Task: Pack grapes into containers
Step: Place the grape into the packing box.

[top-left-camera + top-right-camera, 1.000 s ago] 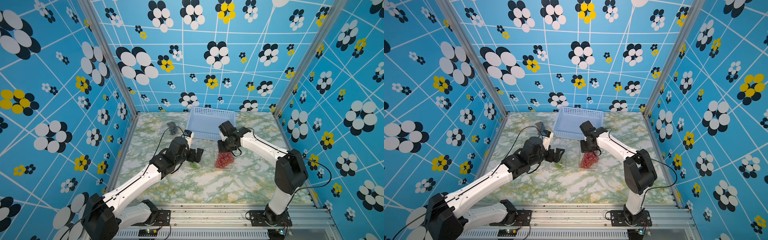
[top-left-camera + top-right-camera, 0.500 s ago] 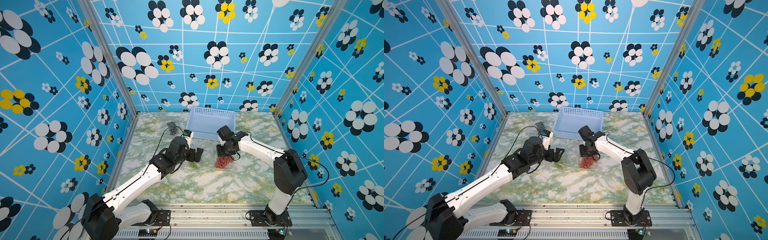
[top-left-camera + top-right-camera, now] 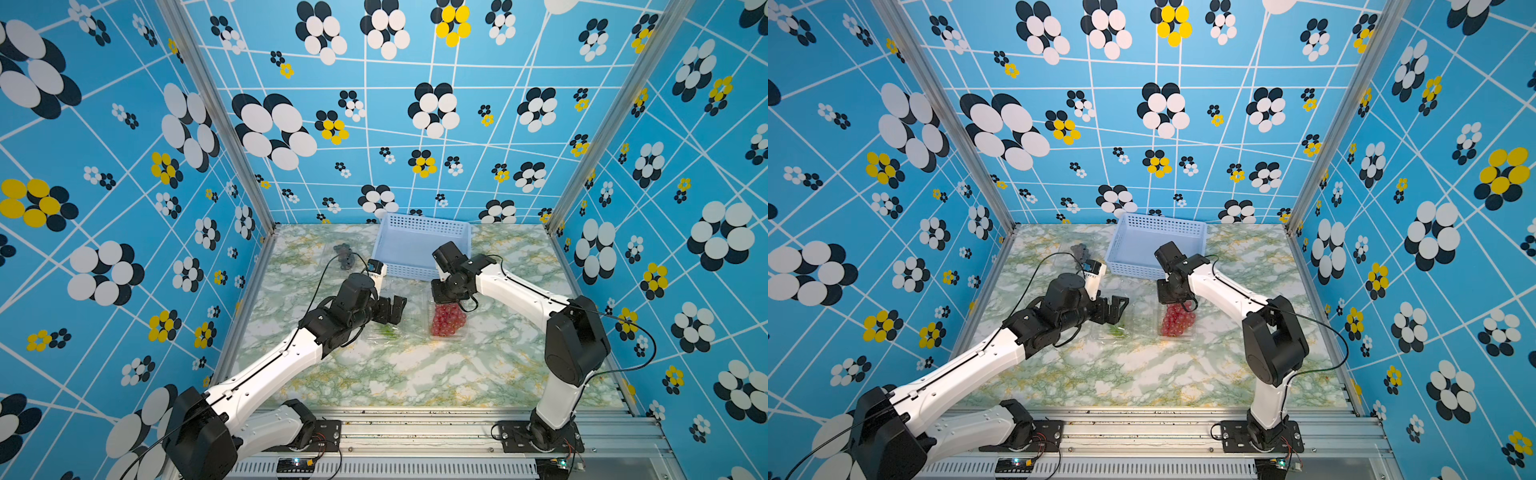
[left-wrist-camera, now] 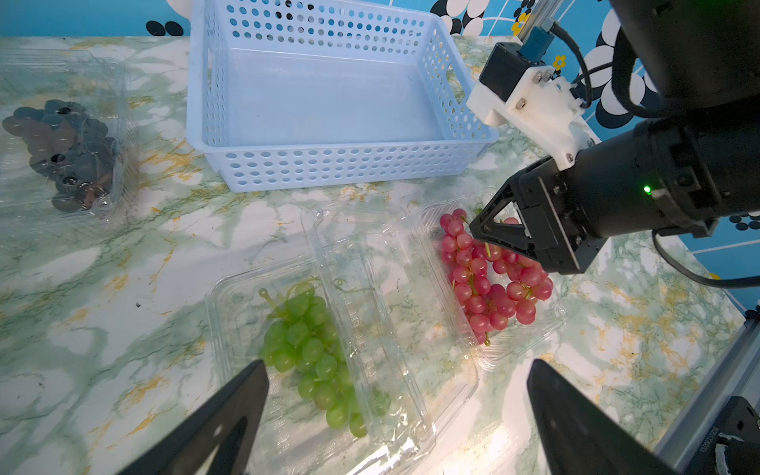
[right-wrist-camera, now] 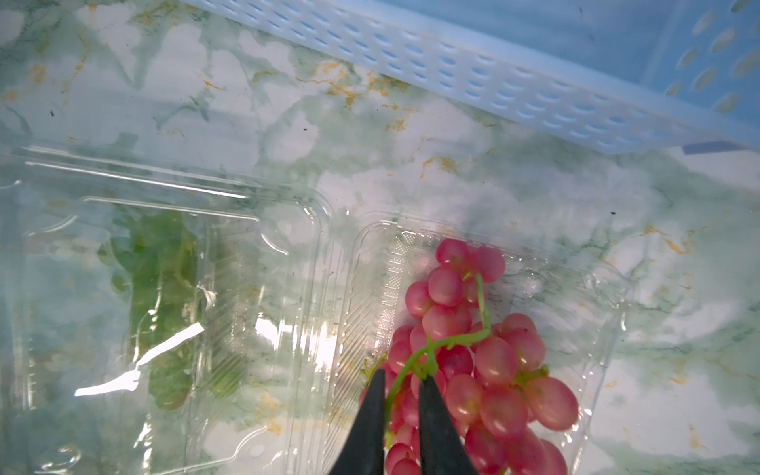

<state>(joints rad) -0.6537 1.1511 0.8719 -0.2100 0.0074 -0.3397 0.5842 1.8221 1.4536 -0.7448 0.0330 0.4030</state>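
A red-pink bunch of grapes [image 3: 446,321] [image 5: 473,349] lies in an open clear container [image 4: 534,337]. My right gripper [image 5: 404,374] [image 3: 443,300] hangs over the bunch's far end. Its jaws stand a little apart, with the green stem loose between them. To the left, green grapes [image 4: 312,341] [image 3: 1117,330] lie in a second clear container [image 4: 230,312] with its lid [image 4: 362,288] standing half up. My left gripper [image 4: 397,366] [image 3: 395,309] hovers wide open above it, holding nothing. Dark grapes [image 4: 66,152] [image 3: 344,254] sit in a third container [image 4: 115,103] at the back left.
A light-blue perforated basket [image 3: 419,249] [image 4: 329,103] stands at the back middle, just behind my right wrist, with nothing in it. The marble table's front half [image 3: 415,374] is bare. Patterned blue walls close in the left, right and back sides.
My right gripper has moved slightly left over the red bunch, and its jaws have parted a little. The bunch and my left arm have stayed where they were.
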